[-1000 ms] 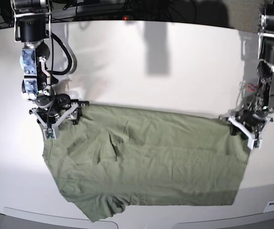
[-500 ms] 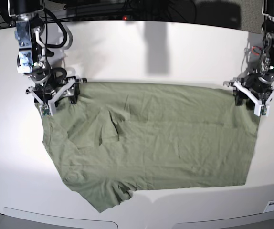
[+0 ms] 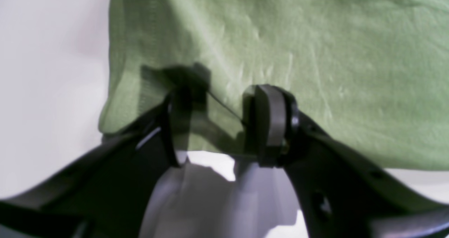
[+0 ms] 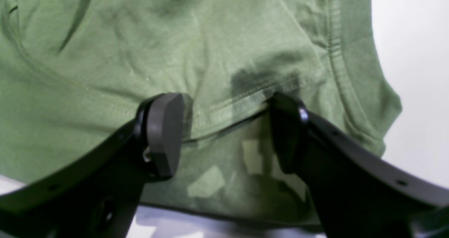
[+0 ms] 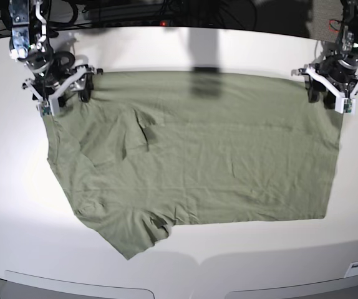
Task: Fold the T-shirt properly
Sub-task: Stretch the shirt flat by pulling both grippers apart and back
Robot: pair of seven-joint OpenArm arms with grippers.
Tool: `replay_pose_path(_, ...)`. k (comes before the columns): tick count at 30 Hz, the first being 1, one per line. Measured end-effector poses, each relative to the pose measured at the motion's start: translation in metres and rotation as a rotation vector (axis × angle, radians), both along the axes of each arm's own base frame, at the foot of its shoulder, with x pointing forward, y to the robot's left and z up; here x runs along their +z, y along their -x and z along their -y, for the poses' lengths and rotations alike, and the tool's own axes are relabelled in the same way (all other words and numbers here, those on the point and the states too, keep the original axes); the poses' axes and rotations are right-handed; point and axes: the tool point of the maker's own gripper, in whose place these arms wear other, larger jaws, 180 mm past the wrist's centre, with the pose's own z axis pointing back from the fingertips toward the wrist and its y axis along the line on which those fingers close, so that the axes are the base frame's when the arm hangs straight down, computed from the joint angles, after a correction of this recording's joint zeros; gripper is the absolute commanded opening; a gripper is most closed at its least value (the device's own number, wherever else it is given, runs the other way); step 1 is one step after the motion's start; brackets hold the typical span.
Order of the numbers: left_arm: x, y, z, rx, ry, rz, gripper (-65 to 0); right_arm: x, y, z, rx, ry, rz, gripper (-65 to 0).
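Across the white table [image 5: 179, 50] stretches the T-shirt [image 5: 198, 156], its far edge held up by both grippers, its long axis running side to side in the base view, with one straight edge along the far side and the hem end toward that view's right. A sleeve [image 5: 135, 233] juts toward the near edge at lower left, and a crease ridge [image 5: 145, 134] stands up left of centre.

From the base view, the left gripper [image 5: 332, 90] sits at the far right corner of the cloth and the right gripper [image 5: 57, 90] at the far left corner, but that view is too small to judge the jaws.

The wrist cameras settle it. On the left wrist view, the left gripper [image 3: 217, 122] has its two dark fingers set apart, a moderate gap, with the corner of the green fabric [image 3: 280, 38] lying between and beyond them; the cloth is held.

On the right wrist view, the right gripper [image 4: 224, 132] stands wider, fingers well apart, straddling a stitched seam [image 4: 242, 97] of the shirt [image 4: 105, 55]. A ribbed, double-stitched edge [image 4: 335, 38] curves away on the right, a detail the base view never shows.
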Motion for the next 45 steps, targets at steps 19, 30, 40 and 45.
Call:
replay_pose_path(19,-0.002,0.059,0.014,-0.017,0.014,-0.049,-37.1,-0.001,0.068,-0.002,0.014,0.003,-0.089,-26.0)
replay_pose_path(30,-0.003,0.070,0.014,-0.025,0.005,-0.052,-37.1,0.012,0.076,0.028,-0.044,0.061,-0.105,-26.0)
replay_pose_path(40,0.001,0.069,0.018,-0.046,-0.003,-0.073,-37.1,0.016,0.067,0.032,-0.052,0.071,-0.085,-26.0)
replay_pose_path(45,0.006,0.072,0.025,-0.073,-0.014,-0.104,-37.1,0.018,0.059,0.034,-0.052,0.084,-0.074,-26.0)
